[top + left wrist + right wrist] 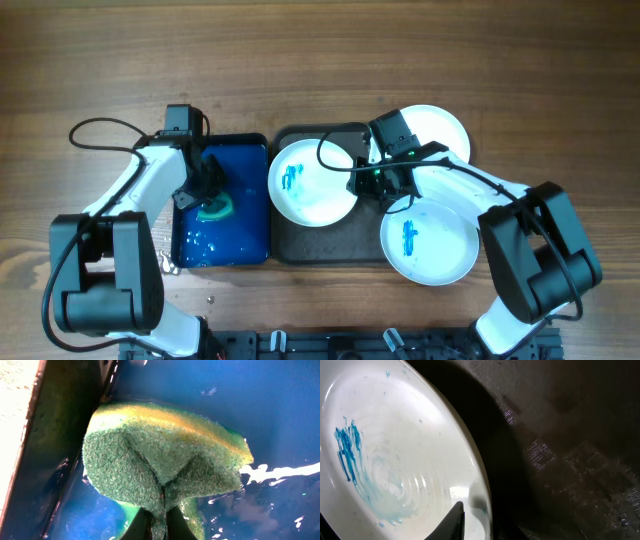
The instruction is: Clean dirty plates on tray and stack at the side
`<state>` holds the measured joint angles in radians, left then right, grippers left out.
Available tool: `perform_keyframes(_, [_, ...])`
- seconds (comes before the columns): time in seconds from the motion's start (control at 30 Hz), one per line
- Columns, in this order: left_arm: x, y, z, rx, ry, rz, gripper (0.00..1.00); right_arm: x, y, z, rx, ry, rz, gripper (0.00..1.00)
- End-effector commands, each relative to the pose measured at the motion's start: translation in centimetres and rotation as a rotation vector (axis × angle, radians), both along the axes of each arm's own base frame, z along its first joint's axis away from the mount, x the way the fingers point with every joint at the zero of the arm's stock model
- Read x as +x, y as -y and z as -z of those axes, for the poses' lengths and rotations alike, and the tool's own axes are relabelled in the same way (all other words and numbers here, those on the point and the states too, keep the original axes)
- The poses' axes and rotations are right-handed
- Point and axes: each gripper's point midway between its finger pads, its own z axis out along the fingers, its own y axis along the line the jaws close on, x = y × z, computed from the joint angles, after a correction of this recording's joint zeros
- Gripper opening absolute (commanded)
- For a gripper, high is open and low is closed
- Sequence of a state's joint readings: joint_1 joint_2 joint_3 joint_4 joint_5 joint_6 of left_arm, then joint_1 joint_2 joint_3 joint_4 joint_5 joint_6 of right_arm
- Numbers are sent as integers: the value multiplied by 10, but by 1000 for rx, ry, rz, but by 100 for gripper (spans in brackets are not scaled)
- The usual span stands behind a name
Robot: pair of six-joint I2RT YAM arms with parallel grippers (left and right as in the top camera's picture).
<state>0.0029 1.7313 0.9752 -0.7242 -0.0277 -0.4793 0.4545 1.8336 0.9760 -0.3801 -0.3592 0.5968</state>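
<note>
From my station I see a wooden table (320,60), brown planks with the grain running left to right. Two trays sit flat on it, side by side and touching or nearly so near the middle: a deep-blue tray (245,215) on the left and a dark grey-brown tray (310,245) on the right. Two dirty plates extend past the dark tray's right side over bare wood: the upper white plate (445,130) at its far right corner and the lower white plate (440,245) at its near right corner. I can't tell whether either touches the wood. A few water droplets (165,265) lie on the wood by the blue tray's near left corner.
</note>
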Motion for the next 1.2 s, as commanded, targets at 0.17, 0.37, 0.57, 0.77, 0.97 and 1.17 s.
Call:
perform_keyframes(0.17, [6,32,-81,63,246,132,4,-27,13,37,-76,-105,-24,20])
perform_keyframes(0.37, [2,32,-150,353,473,207,4,-28,13,37,-77,-106,-25,20])
perform_keyframes(0.57, [2,42,-174,579,566,247,4,-27,13,37,-77,-106,-24,20])
perform_keyframes(0.77, [1,45,-175,628,575,250,4,-28,13,37,-78,-108,-24,20])
perform_keyframes(0.97, [1,47,-170,605,569,225,4,-28,13,37,-79,-110,-25,9])
perform_keyframes(1.17, [-4,83,-125,251,436,236,4,-29,25,42,-144,-106,-11,4])
